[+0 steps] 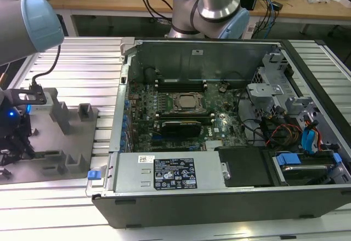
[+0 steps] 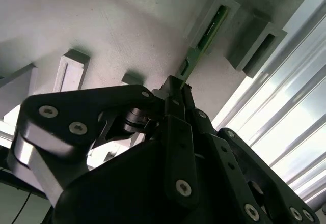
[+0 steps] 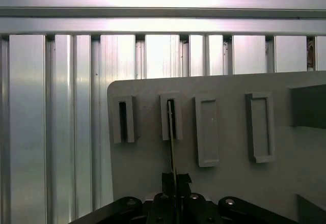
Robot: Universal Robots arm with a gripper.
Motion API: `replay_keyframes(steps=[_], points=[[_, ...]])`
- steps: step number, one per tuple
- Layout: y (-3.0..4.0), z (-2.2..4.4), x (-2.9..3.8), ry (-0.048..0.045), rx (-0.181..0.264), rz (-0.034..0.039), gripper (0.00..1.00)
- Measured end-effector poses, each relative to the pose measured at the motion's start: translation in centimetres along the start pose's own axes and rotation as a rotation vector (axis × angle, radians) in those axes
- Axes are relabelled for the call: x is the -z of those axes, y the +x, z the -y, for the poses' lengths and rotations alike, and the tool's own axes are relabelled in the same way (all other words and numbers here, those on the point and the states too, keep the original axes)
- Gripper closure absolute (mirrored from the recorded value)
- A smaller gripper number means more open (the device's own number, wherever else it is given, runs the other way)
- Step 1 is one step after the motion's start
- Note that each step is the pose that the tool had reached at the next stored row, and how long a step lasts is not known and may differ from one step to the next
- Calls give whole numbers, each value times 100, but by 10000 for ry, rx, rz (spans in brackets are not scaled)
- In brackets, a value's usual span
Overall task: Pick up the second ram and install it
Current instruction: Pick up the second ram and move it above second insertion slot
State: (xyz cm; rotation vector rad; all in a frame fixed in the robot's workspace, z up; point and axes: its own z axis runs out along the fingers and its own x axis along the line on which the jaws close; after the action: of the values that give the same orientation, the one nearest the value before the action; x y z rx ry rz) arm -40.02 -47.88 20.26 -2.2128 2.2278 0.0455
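The gripper (image 2: 177, 89) was closed on the second ram (image 2: 206, 30), with the fingers pinching one end of the thin green stick. The other end of the ram sat in the slot of a grey holder (image 2: 232, 10), one of a row of such holders on the grey plate (image 3: 142, 173). The plate lay on the ribbed aluminium table (image 3: 51, 132). In the first wrist view the ram appeared edge-on as a thin line running from the holder into the gripper, and it looked well aligned with the slot.

In the exterior view the gripper (image 1: 13, 145) was at the exterior view's left, well apart from the open computer case (image 1: 219, 197), where the motherboard (image 1: 219, 126) lay.

I judge that the step in hand was taking the ram out of its holder. To do it well, the pull should follow the line of the slot, without any tilt or twist, because a thin board can jam against the holder walls or slip between the fingers. The grip should be firm but not crushing, and the ram must be fully clear of the holder before any sideways travel
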Motion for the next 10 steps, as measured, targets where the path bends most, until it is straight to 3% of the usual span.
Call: replay_keyframes(steps=[10], points=[[-9,-3,143,-1,0,-5,86]])
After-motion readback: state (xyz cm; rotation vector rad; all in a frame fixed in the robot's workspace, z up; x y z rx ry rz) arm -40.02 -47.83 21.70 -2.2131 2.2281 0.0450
